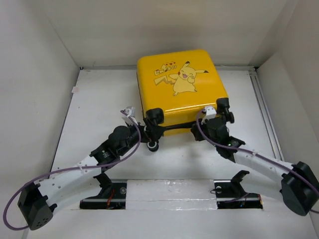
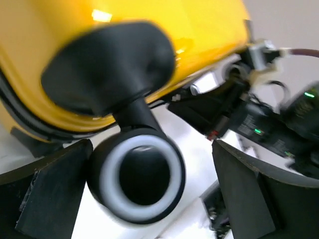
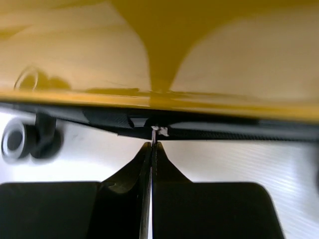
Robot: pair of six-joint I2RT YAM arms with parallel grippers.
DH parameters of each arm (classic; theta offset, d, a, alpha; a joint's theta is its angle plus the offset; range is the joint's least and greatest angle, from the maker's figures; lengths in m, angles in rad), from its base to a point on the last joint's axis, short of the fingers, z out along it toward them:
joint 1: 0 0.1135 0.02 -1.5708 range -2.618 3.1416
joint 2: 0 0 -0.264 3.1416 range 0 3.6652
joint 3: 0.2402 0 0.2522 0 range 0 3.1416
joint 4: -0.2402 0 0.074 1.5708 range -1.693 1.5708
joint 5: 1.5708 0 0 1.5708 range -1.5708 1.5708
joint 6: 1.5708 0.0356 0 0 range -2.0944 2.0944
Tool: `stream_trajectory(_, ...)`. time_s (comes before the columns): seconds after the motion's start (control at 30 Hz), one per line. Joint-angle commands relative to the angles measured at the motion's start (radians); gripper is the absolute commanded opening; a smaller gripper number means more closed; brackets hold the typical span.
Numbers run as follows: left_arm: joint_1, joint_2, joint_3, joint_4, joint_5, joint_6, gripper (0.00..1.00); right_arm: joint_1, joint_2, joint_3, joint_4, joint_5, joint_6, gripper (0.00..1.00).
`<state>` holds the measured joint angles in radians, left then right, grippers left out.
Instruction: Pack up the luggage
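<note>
The yellow luggage [image 1: 182, 84] lies flat and closed, Pikachu print up, at the back middle of the table. My left gripper [image 1: 150, 140] is open at its near left corner. In the left wrist view [image 2: 149, 184] a black wheel with a pale ring [image 2: 135, 180] sits between the fingers [image 2: 50, 194], close to the left one. My right gripper [image 1: 198, 127] is at the near edge. In the right wrist view [image 3: 151, 145] it is shut on the small metal zip pull [image 3: 155, 132] of the black zip band [image 3: 224, 130].
White walls [image 1: 35, 74] close in the table on the left, back and right. Another black wheel [image 1: 223, 104] sticks out at the suitcase's near right corner. Purple cables [image 1: 75, 169] run along both arms. The arm bases [image 1: 169, 199] stand at the near edge.
</note>
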<state>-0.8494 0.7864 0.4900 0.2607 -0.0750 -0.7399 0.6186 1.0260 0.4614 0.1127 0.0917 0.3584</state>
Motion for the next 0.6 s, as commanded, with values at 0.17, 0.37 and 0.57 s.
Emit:
stream_trajectory(0.17,0.000,0.019,0.030,-0.027,0.045,0.002,0.90,0.234,0.150,0.178,0.199,-0.032,-0.001,0.00)
stream_trajectory(0.37,0.000,-0.001,0.042,-0.028,-0.060,0.002,0.42,0.245,0.114,0.146,0.167,0.039,-0.012,0.00)
stream_trajectory(0.57,0.000,-0.021,0.087,-0.121,-0.183,0.011,0.89,0.208,0.039,0.091,0.121,0.086,-0.003,0.00)
